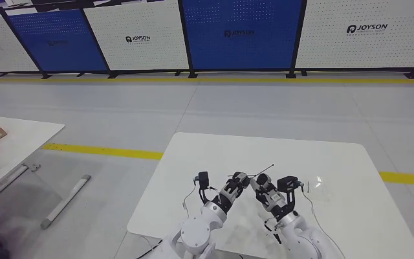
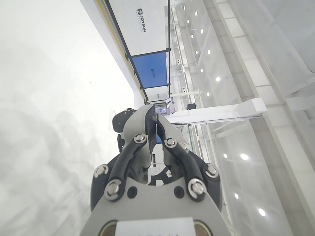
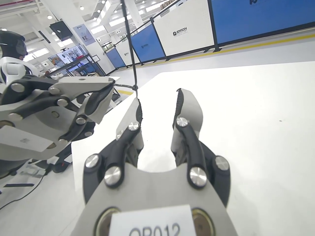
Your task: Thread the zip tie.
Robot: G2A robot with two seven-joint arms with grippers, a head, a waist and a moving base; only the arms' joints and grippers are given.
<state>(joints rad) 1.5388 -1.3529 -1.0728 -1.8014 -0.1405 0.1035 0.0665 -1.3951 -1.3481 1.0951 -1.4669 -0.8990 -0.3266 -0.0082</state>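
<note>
A thin black zip tie [image 3: 126, 25] stands almost upright over the white table [image 3: 246, 99], its small head [image 3: 134, 87] at the lower end. My left gripper [image 3: 112, 84] is shut on a short piece of the tie that runs sideways into the head. My right gripper [image 3: 158, 98] is open just below the head, one fingertip [image 3: 136, 103] touching or nearly touching it and nothing between its fingers. From above, the left gripper [image 1: 240, 180] and right gripper [image 1: 259, 183] sit close together over the middle of the table, the zip tie [image 1: 265, 170] slanting away from them. The left gripper [image 2: 155, 116] shows pressed-together pads.
The white table [image 1: 323, 155] stretches away bare beyond the grippers. A small clear object [image 1: 317, 184] lies to the right of the right arm. Another white table [image 1: 26, 136] stands off to the left across the floor. Blue and white panels [image 1: 239, 32] line the back.
</note>
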